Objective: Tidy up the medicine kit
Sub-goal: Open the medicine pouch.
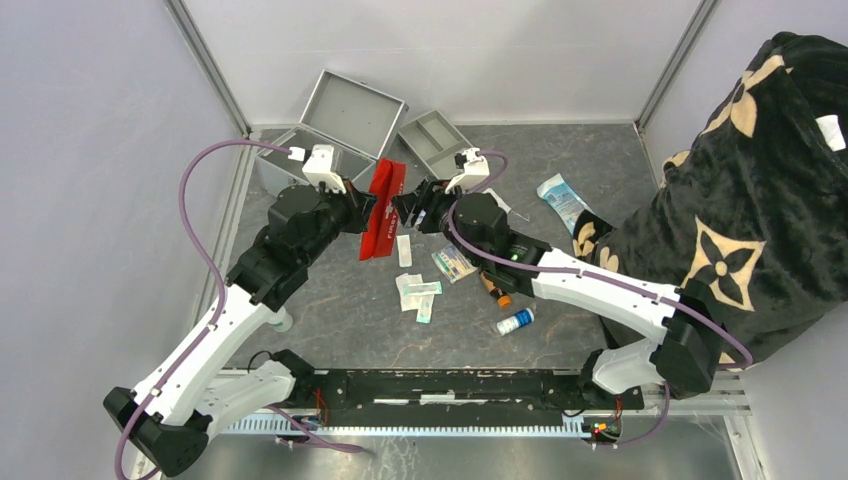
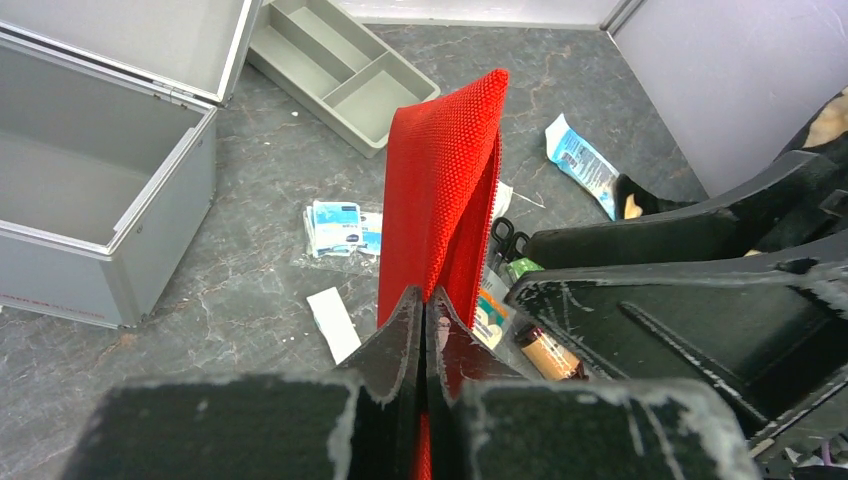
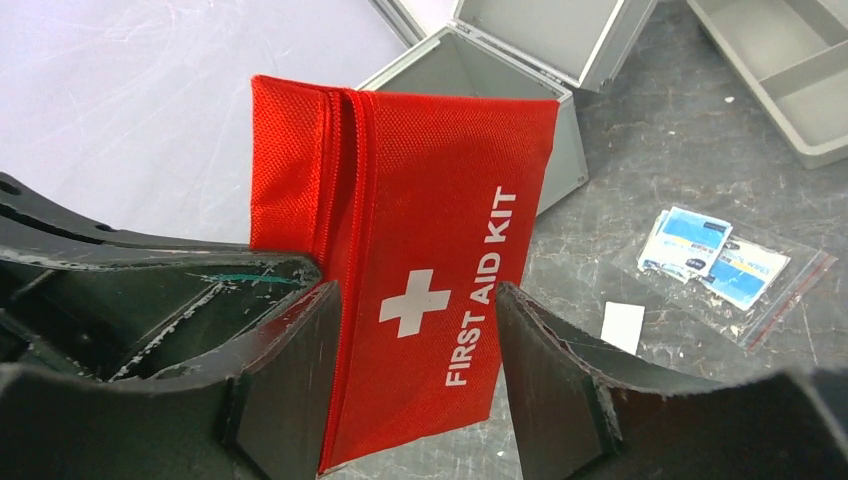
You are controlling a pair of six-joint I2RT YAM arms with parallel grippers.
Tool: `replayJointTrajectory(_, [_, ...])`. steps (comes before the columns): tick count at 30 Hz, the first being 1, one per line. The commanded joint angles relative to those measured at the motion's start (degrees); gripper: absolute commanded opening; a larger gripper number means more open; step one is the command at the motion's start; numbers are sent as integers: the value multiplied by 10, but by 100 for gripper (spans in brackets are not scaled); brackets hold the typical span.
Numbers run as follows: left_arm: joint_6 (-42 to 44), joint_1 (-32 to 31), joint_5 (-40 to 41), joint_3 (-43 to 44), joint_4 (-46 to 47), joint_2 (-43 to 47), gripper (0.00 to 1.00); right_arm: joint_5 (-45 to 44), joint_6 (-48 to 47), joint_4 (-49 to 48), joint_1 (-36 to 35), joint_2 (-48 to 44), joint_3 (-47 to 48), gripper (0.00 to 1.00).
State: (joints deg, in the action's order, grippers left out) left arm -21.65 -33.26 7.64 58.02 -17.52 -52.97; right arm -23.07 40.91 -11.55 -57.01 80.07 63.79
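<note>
Medicine kit (image 1: 300, 155): upper left of the top view, on the table, lid swung back. The left wrist view shows part of its inside with nothing packed there.
Left gripper (image 2: 422, 305): pinched tight on the zipped side edge of the red pouch (image 2: 440, 200), holding it upright above the table.
Right gripper (image 3: 420, 330): jaws part open, 1 finger on either side of the pouch's printed face. Whether the pads touch the fabric is hard to tell from here.
Progress: early, by my reading. The pouch is in hand but not in the kit.
Left to do: pouch, divided tray (image 1: 435, 140), bag of sachets (image 2: 340, 228), blue-white packet (image 1: 562, 200), small bottle (image 1: 515, 321) and other loose packets at centre frame all lie outside the kit.
Surface: dark grey marbled table (image 1: 350, 330), flat and matte.
Room: pale panel walls with metal corner posts. A black patterned blanket (image 1: 760, 200) is at the right edge.
</note>
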Motion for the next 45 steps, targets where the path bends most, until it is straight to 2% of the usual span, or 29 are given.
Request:
replayJointTrajectory(1, [-5, -4, 1, 7, 13, -2, 2, 10, 16, -5, -3, 13, 34, 64])
replayJointTrajectory(12, [13, -7, -32, 10, 6, -30, 2, 18, 11, -1, -4, 41, 42, 64])
replayJointTrajectory(19, [17, -8, -33, 10, 7, -25, 2, -22, 10, 21, -3, 59, 43, 50])
replayJointTrajectory(25, [29, -8, -44, 4, 6, -20, 2, -28, 13, 30, -3, 76, 52, 47])
replayJointTrajectory(29, [41, -8, -56, 4, -1, -20, 2, -31, 13, 27, -3, 73, 48, 35])
replayJointTrajectory(33, [54, -8, -73, 3, -6, -27, 2, -22, 19, 6, -2, 62, 32, 3])
replayJointTrajectory(34, [57, -8, -74, 5, -10, -30, 2, -22, 22, 3, -2, 58, 28, 0])
replayJointTrajectory(37, [62, -8, -103, 13, -19, -44, 13, -24, 31, -3, -2, 47, 18, 0])
replayJointTrajectory(38, [61, -8, -113, 15, -19, -49, 20, -26, 36, -5, -1, 44, 12, 0])
replayJointTrajectory(42, [48, -8, -140, 18, -15, -49, 59, -28, 65, -16, 12, 25, -12, 0])
replayJointTrajectory(45, [41, -8, -146, 15, -1, -29, 72, -23, 98, -19, 36, 9, -36, 0])
